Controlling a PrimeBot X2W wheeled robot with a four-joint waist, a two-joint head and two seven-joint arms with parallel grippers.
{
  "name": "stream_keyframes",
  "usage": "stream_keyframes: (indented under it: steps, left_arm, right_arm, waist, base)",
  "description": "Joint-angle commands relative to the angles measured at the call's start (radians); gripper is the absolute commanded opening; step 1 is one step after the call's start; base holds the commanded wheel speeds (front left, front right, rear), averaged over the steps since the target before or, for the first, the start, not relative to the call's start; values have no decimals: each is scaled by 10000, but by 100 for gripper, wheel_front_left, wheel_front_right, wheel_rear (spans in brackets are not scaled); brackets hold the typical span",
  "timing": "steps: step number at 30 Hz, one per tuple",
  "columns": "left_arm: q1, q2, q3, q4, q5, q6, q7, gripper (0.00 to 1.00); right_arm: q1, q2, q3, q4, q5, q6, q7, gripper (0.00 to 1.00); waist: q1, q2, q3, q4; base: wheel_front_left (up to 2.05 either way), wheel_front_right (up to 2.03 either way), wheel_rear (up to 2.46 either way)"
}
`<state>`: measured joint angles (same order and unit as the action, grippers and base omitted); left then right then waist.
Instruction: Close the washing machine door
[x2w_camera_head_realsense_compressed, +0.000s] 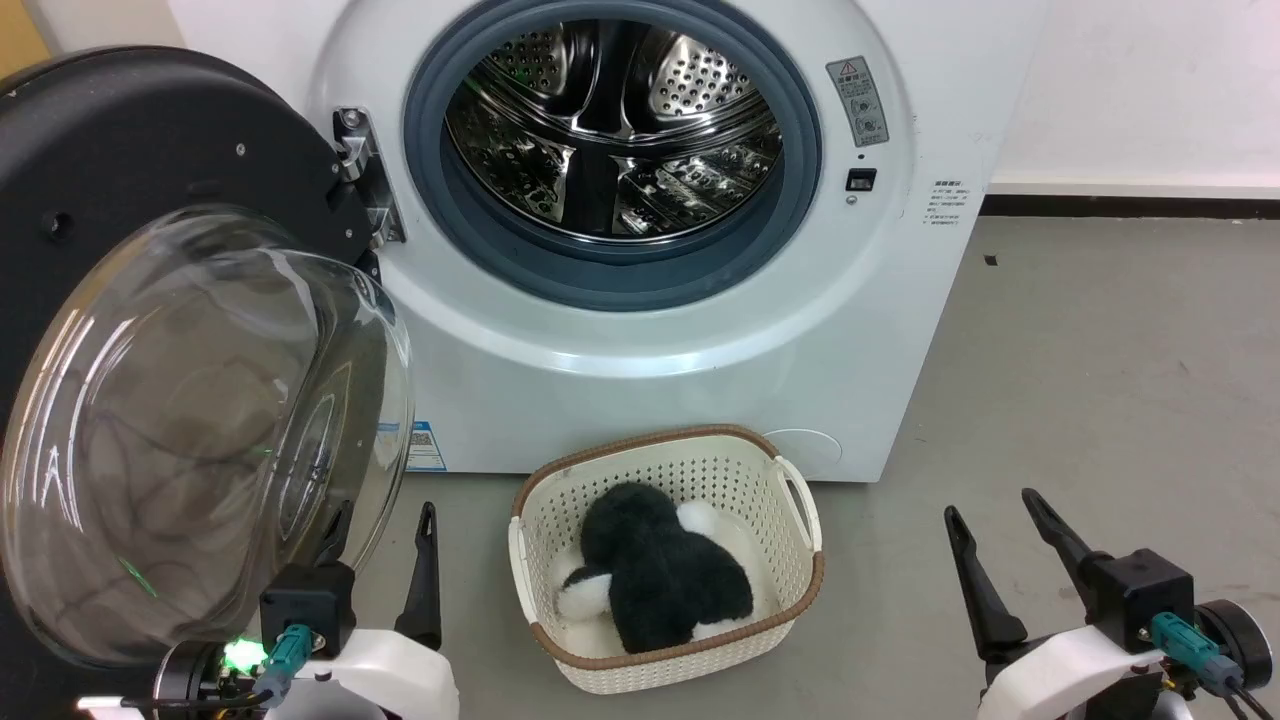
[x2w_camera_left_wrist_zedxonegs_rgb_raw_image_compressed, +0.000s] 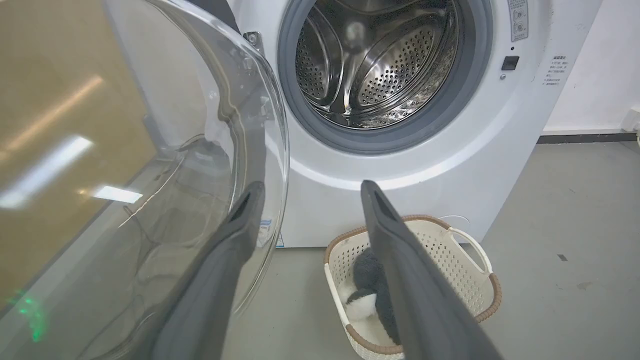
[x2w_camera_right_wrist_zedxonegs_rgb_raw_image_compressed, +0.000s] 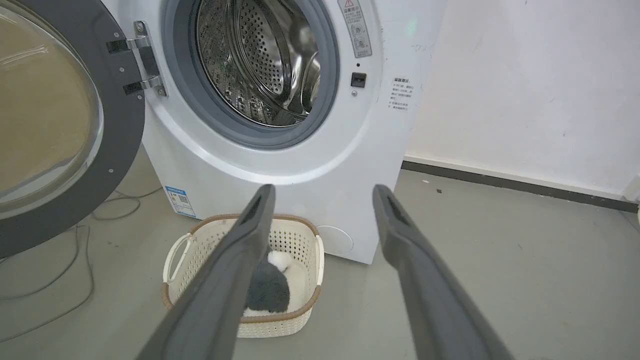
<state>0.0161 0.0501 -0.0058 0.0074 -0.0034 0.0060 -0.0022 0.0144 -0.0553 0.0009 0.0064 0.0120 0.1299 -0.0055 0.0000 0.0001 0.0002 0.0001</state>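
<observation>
Black-backed round washing machine door (x2w_camera_head_realsense_compressed: 120, 150) with a bulging clear glass bowl stands wide open, left of the opening; not yet closed.
Left to right: the door's matte inner side faces the robot, hung on the metal hinge (x2w_camera_head_realsense_compressed: 365, 180) at the left edge of the white front-loading washing machine (x2w_camera_head_realsense_compressed: 640, 360). Left gripper (x2w_camera_head_realsense_compressed: 385, 515) is just beside the bowl's lower right edge, fingers spread, holding nothing; contact with the glass cannot be told. Cream perforated laundry basket (x2w_camera_head_realsense_compressed: 800, 500) holding a black-and-white plush toy (x2w_camera_head_realsense_compressed: 660, 580) sits on the floor before the machine, between the grippers. Right gripper (x2w_camera_head_realsense_compressed: 990, 505) is well apart from the door, likewise spread and empty. Judgement: left arm is nearer; the door's free edge lies further left of it, and the swing must run rightward about the hinge.
</observation>
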Motion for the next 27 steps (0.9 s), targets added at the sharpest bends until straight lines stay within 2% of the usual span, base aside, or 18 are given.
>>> stream_keyframes:
  steps: [1,15,27]
  left_arm:
    - [8,0,-9,20,-44,40,-102,100]
    - [46,0,-126,81,-159,166,-394,100]
    - [132,2,-219,94,-199,289,-645,100]
  right_arm:
    - [20,2,-31,19,75,0,-80,100]
    - [75,8,-51,49,312,1,-371,100]
    - [176,13,-21,78,333,2,-621,100]
  waist:
    - [0,-1,1,1]
    - [0,-1,0,140]
    - [0,-1,-26,650]
  base:
    - [0,0,0]
    - [0,0,0]
    - [0,0,0]
